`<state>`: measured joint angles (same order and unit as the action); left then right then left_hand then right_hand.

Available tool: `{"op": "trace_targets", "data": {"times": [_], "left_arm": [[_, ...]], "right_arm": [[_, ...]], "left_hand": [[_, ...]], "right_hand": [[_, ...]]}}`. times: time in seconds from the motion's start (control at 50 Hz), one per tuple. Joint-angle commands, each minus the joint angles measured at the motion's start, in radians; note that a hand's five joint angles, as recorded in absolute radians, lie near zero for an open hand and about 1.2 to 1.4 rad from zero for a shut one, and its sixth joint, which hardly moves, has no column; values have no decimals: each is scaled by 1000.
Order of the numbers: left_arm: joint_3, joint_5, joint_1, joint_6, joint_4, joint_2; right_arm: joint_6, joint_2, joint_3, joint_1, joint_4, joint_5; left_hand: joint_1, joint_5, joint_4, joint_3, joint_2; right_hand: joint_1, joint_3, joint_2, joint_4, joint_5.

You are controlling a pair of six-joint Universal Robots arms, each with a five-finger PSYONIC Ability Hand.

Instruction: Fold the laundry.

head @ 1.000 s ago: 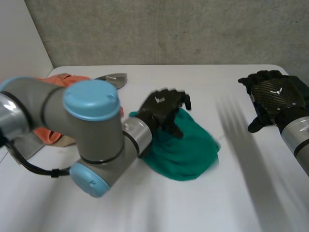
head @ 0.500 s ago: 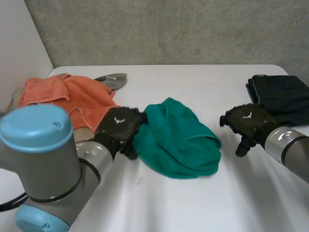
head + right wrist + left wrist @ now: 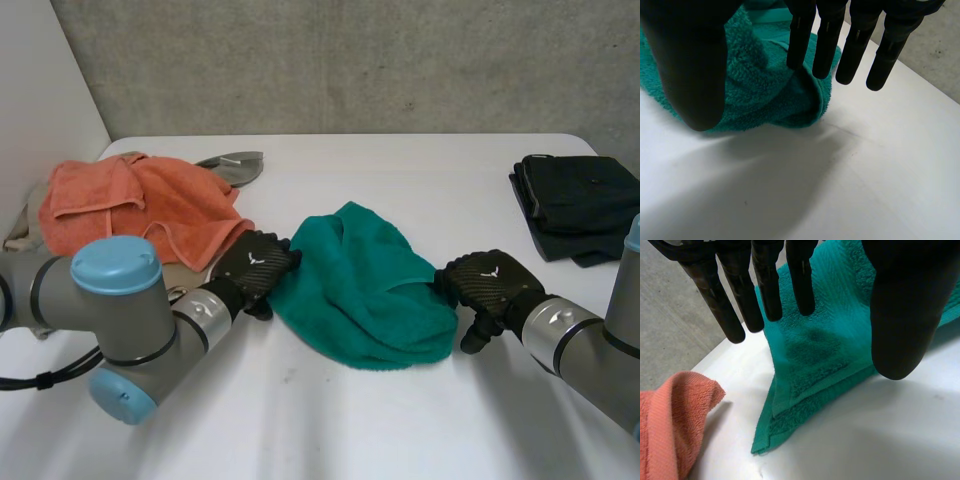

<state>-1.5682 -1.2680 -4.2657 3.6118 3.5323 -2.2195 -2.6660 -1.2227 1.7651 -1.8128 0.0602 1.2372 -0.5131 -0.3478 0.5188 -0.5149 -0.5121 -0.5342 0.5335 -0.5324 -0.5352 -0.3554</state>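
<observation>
A crumpled green towel (image 3: 370, 290) lies in the middle of the white table (image 3: 400, 170). My left hand (image 3: 255, 270) is at the towel's left edge. In the left wrist view its fingers (image 3: 765, 290) hang straight over a layered corner of the green towel (image 3: 820, 355), with the thumb (image 3: 905, 315) apart and nothing pinched. My right hand (image 3: 487, 285) is at the towel's right edge. In the right wrist view its fingers (image 3: 827, 40) reach straight over the rolled rim of the green towel (image 3: 760, 95), the thumb (image 3: 695, 65) spread wide, open.
An orange towel (image 3: 140, 205) lies heaped at the table's left, close to my left arm, and shows beside the green corner (image 3: 670, 425). A grey cloth (image 3: 235, 165) peeks out behind it. A folded dark garment (image 3: 580, 200) sits at the right edge.
My left hand drew back from on top of the green towel to its left edge. My right hand came in from the far right to the towel's right edge.
</observation>
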Motion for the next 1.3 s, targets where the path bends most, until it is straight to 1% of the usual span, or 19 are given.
{"op": "trace_targets", "data": {"times": [0.02, 0.08, 0.1, 0.12, 0.14, 0.24, 0.32, 0.34, 0.36, 0.38, 0.4, 0.5, 0.7, 0.8, 0.88, 0.98, 1.06, 1.18, 1.3], "left_arm": [[72, -2, 10, -4, -13, -52], [85, -2, 12, -8, -27, -55], [94, -5, 14, -8, -35, -54], [97, -5, 14, -12, -38, -54], [100, -4, 15, -13, -39, -52], [125, -2, 29, -19, -67, -42], [145, -2, 26, -24, -102, -40], [146, -5, 24, -24, -108, -40], [148, -7, 21, -25, -114, -39], [149, -10, 18, -25, -119, -37], [152, -13, 15, -25, -130, -22], [143, -14, 17, -41, -144, 121], [134, -76, 20, -176, -135, 475], [145, -82, 12, -231, -105, 593], [139, -85, 12, -242, -99, 593], [126, -100, 17, -240, -101, 543], [125, -123, 18, -239, -110, 459], [93, -151, 26, -234, -124, 374], [114, -148, 24, -177, -101, 270]], "right_arm": [[-38, 57, -18, -5, 24, 22], [-40, 83, -30, -19, 32, 31], [-40, 91, -35, -25, 36, 34], [-40, 101, -42, -29, 41, 36], [-40, 121, -53, -36, 47, 41], [-44, 172, -91, -46, 69, 85], [-54, 173, -115, -56, 81, 111], [-55, 172, -118, -57, 79, 110], [-57, 169, -119, -57, 81, 107], [-57, 169, -119, -57, 82, 105], [-58, 169, -119, -57, 84, 105], [-52, 151, -134, -54, 82, 122], [-49, -231, -240, -42, 37, 131], [-48, -290, -375, -43, -95, 125], [-46, -281, -470, -48, -203, 119], [-37, -170, -561, -42, -263, 120], [-31, -28, -622, -43, -281, 136], [-35, 109, -609, -65, -315, 139], [-43, 265, -677, -85, -292, 180]], "left_hand": [[-301, -292, 295, -299, -302], [-548, -539, 542, -546, -549], [-747, -737, 741, -745, -748], [-844, -835, 839, -843, -845], [-883, -874, 877, -881, -884], [-883, -874, 877, -881, -884], [-883, -874, 877, -881, -884], [-883, -874, 877, -881, -884], [-883, -874, 877, -881, -884], [-883, -874, 877, -881, -884], [-883, -874, 877, -881, -884], [-883, -874, 877, -881, -884], [-883, -874, 877, -881, -884], [-883, -874, 877, -881, -884], [-883, -874, 877, -881, -884], [-883, -874, 877, -881, -884], [-883, -874, 877, -881, -884], [-883, -874, 877, -881, -884], [-883, -874, 877, -881, -884]], "right_hand": [[-29, 30, -31, -28, -34], [9, -8, 7, 10, 4], [18, -17, 16, 19, 13], [21, -20, 19, 22, 16], [29, -29, 28, 30, 25], [38, -38, 36, 39, 34], [-55, 56, -57, -54, -60], [-149, 149, -151, -148, -153], [-568, 569, -570, -567, -573], [-773, 774, -775, -772, -777], [-861, 862, -863, -860, -865], [-862, 863, -864, -861, -866], [-862, 863, -864, -861, -866], [-862, 863, -864, -861, -866], [-862, 863, -864, -861, -866], [-862, 863, -864, -861, -866], [-862, 863, -864, -861, -866], [-862, 863, -864, -861, -866], [-862, 863, -864, -861, -866]]}}
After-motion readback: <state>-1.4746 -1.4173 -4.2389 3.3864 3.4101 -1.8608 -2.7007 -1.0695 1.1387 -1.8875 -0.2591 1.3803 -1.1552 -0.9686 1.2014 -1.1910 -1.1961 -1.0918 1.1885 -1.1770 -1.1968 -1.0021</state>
